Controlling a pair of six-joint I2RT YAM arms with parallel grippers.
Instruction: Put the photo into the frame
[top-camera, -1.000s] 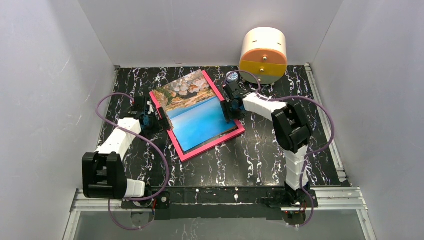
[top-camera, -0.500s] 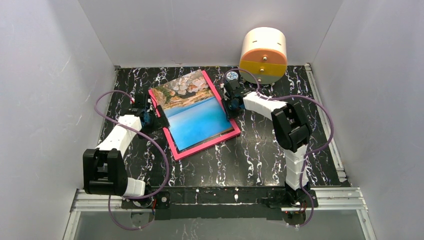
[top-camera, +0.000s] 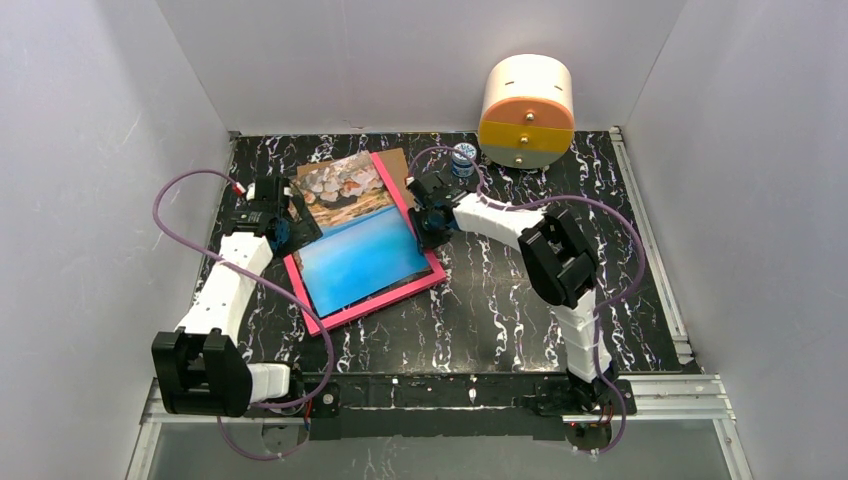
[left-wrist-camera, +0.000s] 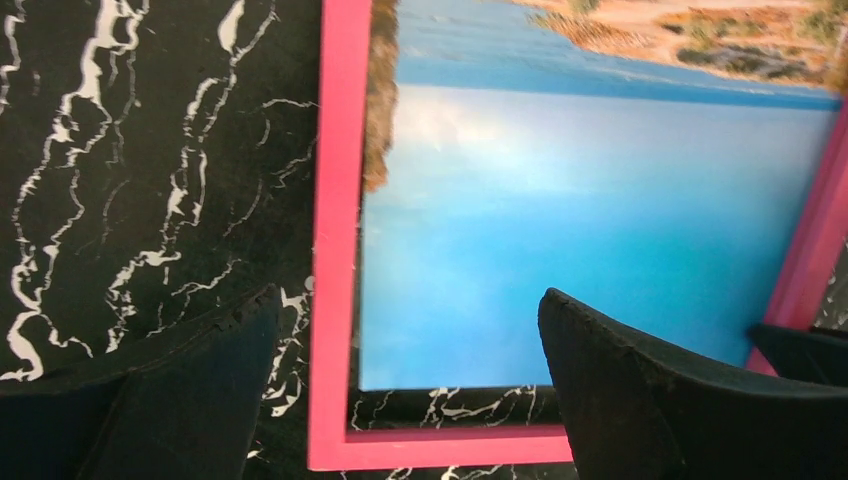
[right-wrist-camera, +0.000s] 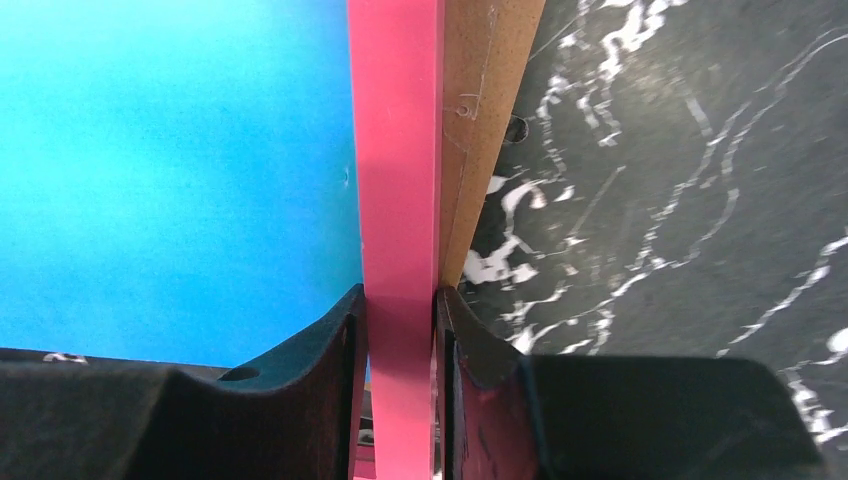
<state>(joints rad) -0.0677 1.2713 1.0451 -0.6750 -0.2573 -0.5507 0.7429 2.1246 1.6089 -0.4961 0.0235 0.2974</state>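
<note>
1. One frame (top-camera: 377, 301), a thin flat rectangle with a glossy pink rim, lies askew toward the bench's (top-camera: 520, 310) far-left corner.
2. One photo (top-camera: 355, 245), a smooth paper coast print, lies face-up on it, slightly skewed.
3. One brown cardboard board (right-wrist-camera: 490, 100) peeks out beneath.
4. Two grippers: the right gripper (right-wrist-camera: 400, 300) pinches the frame's rim, and the left gripper (left-wrist-camera: 408, 300) gapes wide, grasping nothing.

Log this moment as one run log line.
left gripper: open over frame rim | right gripper: shut on frame rim | photo: face up in frame | backing board: under frame
</note>
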